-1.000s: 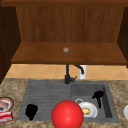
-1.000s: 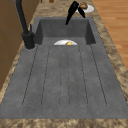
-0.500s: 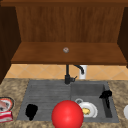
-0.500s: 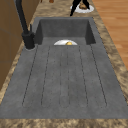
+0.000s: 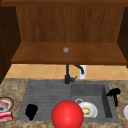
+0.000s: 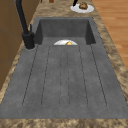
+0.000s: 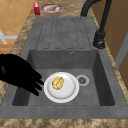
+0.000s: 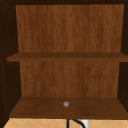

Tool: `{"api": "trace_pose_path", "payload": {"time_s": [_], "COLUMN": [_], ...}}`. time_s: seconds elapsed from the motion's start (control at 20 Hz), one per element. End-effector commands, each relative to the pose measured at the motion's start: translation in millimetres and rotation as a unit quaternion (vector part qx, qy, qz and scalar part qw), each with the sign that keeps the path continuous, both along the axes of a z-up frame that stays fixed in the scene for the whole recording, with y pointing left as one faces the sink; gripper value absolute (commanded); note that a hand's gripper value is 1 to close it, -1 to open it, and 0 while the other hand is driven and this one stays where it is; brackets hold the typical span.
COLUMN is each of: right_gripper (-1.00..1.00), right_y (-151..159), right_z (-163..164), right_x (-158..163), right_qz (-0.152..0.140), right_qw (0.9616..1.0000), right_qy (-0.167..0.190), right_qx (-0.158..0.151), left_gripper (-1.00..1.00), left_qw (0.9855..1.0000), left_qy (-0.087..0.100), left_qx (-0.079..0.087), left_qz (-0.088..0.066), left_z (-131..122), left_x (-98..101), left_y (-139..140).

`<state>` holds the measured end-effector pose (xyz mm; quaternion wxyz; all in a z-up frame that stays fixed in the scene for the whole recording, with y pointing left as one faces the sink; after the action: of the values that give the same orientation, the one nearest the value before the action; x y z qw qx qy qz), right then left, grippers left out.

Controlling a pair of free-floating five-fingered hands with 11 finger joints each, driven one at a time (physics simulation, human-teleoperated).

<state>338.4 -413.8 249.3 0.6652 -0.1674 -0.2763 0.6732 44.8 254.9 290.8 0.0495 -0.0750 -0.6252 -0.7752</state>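
Where the red ball (image 5: 67,114) blocks it, plate (image 5: 90,108) half hidden.

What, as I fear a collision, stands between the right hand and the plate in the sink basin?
Nothing visible does. The right hand hovers at the sink basin right rim, fingers toward the white plate with yellow food on the basin floor; only open space between.
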Motion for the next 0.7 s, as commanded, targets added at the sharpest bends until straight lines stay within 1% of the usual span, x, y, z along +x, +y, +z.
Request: {"api": "trace_pose_path", "payload": {"time_s": [0.0,0.65], "right_gripper": [-1.00,-1.00], "right_y": [-21.3,-97.7], "right_z": [11.3,28.1], "right_x": [-18.1,-78.4], "right_qz": [0.000,0.001], "right_qw": [0.9998,0.9994], "right_qy": [-0.002,-0.002], "right_qx": [0.019,0.035], "left_gripper": [0.00,0.00], "left_qw": [1.0000,1.0000], "left_qy": [0.000,0.000], "left_qx": [0.000,0.000], "left_qz": [0.000,0.000], "left_z": [0.0,0.0], "left_x": [0.0,0.0], "left_y": [0.0,0.0]}}
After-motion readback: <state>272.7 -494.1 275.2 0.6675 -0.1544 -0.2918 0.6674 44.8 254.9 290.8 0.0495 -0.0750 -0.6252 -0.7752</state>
